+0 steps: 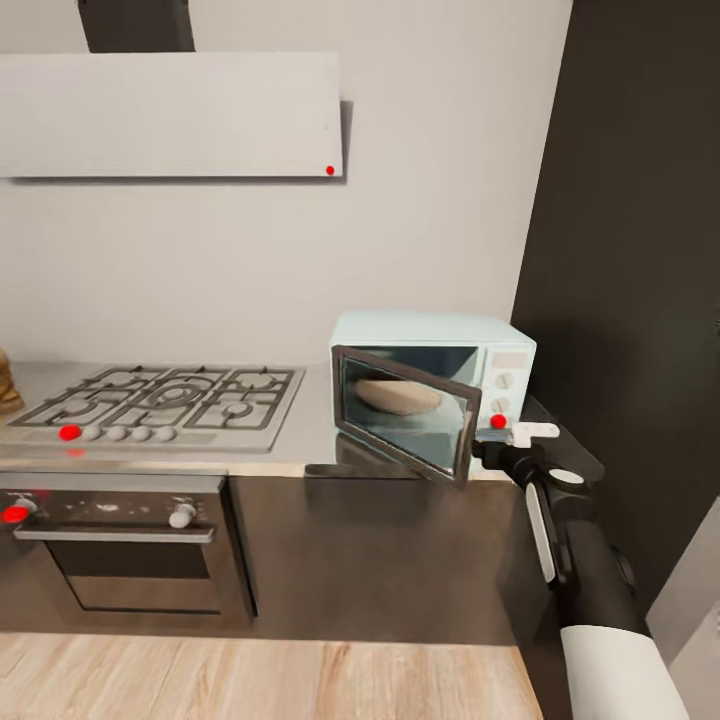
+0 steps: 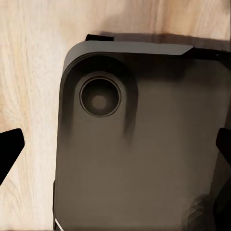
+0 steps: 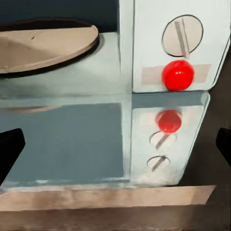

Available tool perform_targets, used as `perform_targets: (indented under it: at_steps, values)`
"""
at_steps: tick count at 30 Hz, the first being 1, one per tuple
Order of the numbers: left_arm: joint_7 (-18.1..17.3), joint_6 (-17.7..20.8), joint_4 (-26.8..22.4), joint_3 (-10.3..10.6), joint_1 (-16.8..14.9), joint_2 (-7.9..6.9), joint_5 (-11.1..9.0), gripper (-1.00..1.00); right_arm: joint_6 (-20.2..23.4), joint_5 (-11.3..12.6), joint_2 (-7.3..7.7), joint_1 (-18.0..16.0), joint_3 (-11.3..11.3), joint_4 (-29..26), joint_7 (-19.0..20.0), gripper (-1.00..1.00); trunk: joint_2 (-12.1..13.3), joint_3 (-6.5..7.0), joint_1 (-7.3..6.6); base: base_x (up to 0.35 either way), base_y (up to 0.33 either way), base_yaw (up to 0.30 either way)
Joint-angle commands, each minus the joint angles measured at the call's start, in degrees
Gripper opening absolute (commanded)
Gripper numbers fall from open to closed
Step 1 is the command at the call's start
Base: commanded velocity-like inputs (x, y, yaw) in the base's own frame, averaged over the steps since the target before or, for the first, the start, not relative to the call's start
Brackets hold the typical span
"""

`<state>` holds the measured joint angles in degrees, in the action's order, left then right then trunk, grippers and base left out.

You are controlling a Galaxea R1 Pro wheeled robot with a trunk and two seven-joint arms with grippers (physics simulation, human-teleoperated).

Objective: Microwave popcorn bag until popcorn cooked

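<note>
At the microwave (image 1: 432, 392), door ajar, the right gripper (image 1: 520, 437), fingers spread, should push the door further open.

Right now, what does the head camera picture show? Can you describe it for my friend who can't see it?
A pale blue microwave sits on a grey countertop with its dark glass door swung open and a round tan plate inside. The robot's right end effector reaches toward the microwave's knob panel. To the left are a steel gas hob and a built-in oven below it.
</note>
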<state>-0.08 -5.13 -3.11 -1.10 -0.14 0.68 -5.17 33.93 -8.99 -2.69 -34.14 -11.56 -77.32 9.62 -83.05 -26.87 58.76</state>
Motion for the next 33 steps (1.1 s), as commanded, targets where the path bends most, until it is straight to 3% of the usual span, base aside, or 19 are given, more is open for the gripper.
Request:
perform_targets:
  at_steps: [1,10,23,29,33]
  values:
    - [0.0,-0.1,0.0,0.0,0.0,-0.02,-0.5,1.0,0.3,0.4,-0.11,0.0,3.7,-0.1,1.2,1.0,0.0,-0.06,-0.03,-0.267,0.145,0.0]
    - [0.0,-0.1,0.0,0.0,0.0,-0.06,-0.5,1.0,0.3,0.4,-0.56,0.0,3.7,0.0,4.0,1.0,0.0,-0.06,-0.03,-0.23,0.139,0.0]
    - [0.0,-0.1,0.0,0.0,0.0,-0.06,-0.5,1.0,0.3,0.7,-0.69,0.0,3.8,0.1,4.6,1.0,0.0,-0.06,-0.03,-0.012,0.01,0.0]
    - [0.0,-0.1,0.0,0.0,0.0,-0.06,-0.5,1.0,0.9,0.7,-0.73,0.0,5.5,-0.1,4.7,1.0,0.0,-0.06,-0.03,0.0,0.0,0.0]
    - [0.0,-0.1,0.0,0.0,0.0,-0.06,-0.5,1.0,1.1,0.6,-0.53,0.0,5.7,-0.5,10.3,1.0,0.0,-0.06,-0.03,0.0,0.0,0.0]
